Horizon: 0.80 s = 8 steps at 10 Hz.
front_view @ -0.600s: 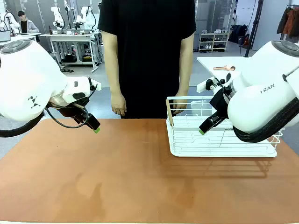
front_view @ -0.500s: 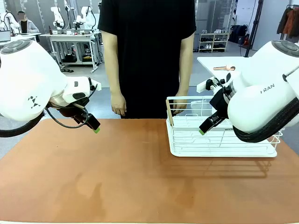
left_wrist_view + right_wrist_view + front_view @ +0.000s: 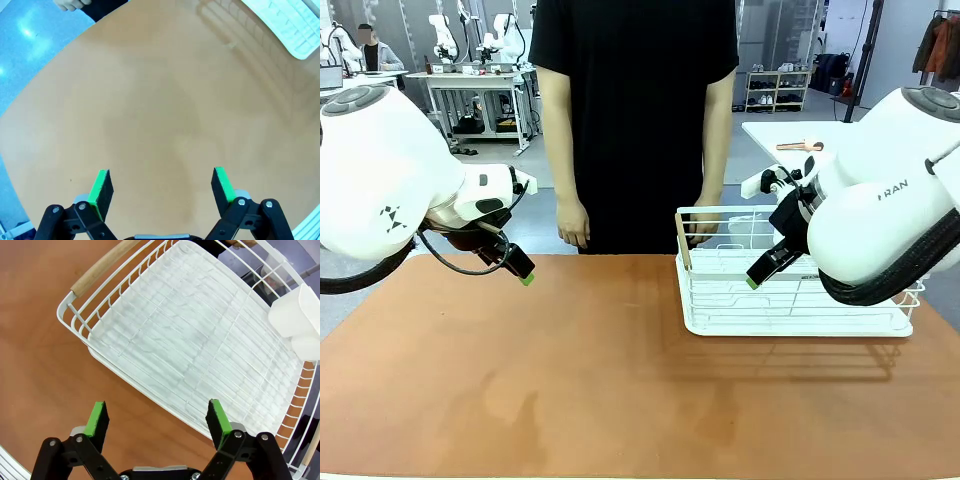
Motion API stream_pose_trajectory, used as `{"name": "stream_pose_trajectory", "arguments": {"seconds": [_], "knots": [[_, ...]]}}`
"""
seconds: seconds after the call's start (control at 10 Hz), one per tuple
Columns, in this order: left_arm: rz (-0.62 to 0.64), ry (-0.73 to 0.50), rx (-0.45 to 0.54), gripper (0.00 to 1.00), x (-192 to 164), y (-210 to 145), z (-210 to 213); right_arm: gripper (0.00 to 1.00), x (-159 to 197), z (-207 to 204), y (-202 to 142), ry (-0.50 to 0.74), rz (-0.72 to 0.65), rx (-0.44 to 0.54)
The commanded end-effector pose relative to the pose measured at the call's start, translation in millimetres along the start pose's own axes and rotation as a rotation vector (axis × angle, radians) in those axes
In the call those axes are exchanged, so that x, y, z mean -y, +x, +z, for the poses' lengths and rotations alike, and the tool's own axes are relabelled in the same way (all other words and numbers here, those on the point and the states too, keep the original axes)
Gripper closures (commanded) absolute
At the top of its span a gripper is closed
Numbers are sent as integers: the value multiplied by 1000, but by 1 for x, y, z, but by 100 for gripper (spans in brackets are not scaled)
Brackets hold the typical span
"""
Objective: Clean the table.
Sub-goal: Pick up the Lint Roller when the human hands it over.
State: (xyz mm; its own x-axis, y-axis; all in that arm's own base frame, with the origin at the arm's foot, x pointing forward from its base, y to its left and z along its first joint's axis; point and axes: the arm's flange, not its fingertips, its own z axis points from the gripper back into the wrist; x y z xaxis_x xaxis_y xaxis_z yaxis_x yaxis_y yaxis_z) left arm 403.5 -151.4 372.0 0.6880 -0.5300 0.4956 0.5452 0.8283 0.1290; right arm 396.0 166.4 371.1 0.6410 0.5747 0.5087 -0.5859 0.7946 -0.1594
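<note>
Front view: one table (image 3: 570, 380), one rack (image 3: 790, 328), left gripper (image 3: 520, 272), right gripper (image 3: 758, 277)

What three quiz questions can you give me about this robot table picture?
1. Fill in: the left gripper and the right gripper both have their jaws ____.
2. Which gripper hangs over the white wire dish rack? A) left B) right
3. True or false: plates stand in the dish rack.
Key: 1 open; 2 B; 3 false.
</note>
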Motion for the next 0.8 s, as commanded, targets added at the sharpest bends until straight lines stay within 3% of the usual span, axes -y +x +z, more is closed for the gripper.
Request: {"name": "stream_pose_trajectory", "arguments": {"seconds": [0.0,0.3,0.5,0.7], "knots": [[1,0,0,0,0,0,0,0,0,0,0,1,-1,0],[0,0,0,0,0,0,0,0,0,0,0,0,0,0],[211,-208,38,0,-39,29,61,0,37,57,15,164,-124,48],[451,-552,38,0,-101,30,123,0,93,107,14,422,-325,31]]}}
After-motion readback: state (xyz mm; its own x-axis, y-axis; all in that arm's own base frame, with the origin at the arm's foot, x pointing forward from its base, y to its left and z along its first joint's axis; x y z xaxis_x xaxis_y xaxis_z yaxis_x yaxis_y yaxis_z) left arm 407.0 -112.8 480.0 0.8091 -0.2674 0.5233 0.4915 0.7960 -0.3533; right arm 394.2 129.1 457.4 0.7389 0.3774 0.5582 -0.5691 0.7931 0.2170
